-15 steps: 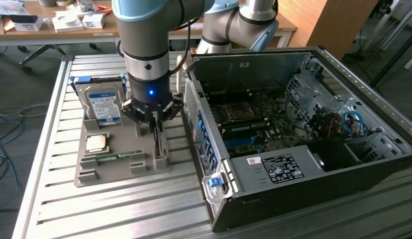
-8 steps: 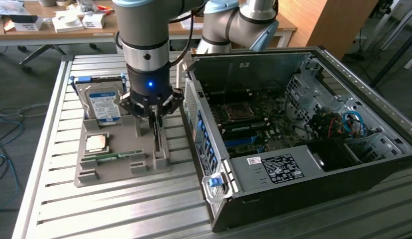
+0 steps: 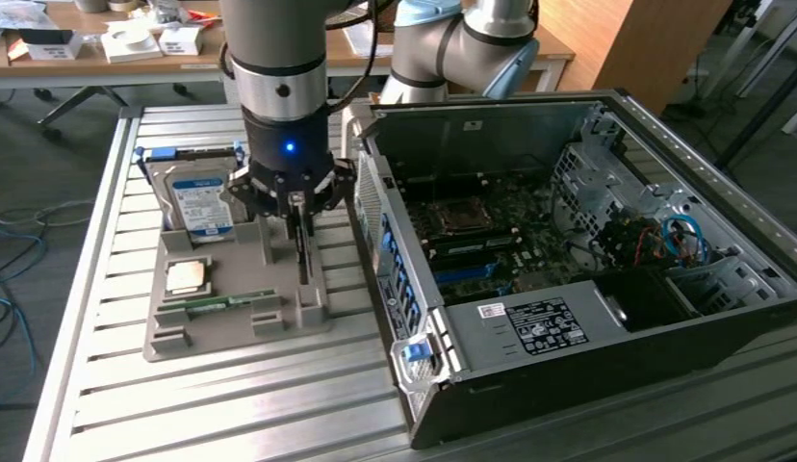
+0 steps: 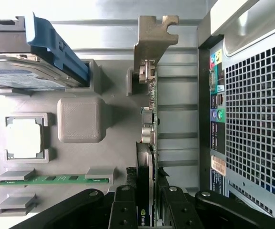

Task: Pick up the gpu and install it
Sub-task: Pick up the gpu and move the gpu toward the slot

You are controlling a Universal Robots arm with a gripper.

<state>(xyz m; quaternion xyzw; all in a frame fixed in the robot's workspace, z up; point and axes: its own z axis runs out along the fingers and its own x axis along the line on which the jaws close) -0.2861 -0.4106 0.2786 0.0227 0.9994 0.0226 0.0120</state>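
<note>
The gpu point(image 3: 302, 252) is a thin dark card standing on edge in the grey holder tray point(image 3: 218, 327), close to the open computer case point(image 3: 591, 318). In the wrist view the gpu point(image 4: 147, 129) shows edge-on, with its pale metal bracket point(image 4: 152, 43) at the far end. My gripper point(image 3: 297, 207) hangs straight down over the card. Its black fingers point(image 4: 124, 207) press against both faces of the card, so the gripper point(image 4: 149, 195) is shut on it. I cannot tell whether the card's lower edge rests in the holder's slot or is raised.
On the holder tray point(image 4: 113, 143) also sit a blue-labelled hard drive point(image 3: 199, 202), a square CPU point(image 3: 187, 277) and a green RAM stick point(image 3: 218, 301). The case lies open on the slatted metal table point(image 3: 244, 404), motherboard point(image 3: 501, 231) facing up. Its perforated rear panel point(image 4: 252, 119) is right beside the card.
</note>
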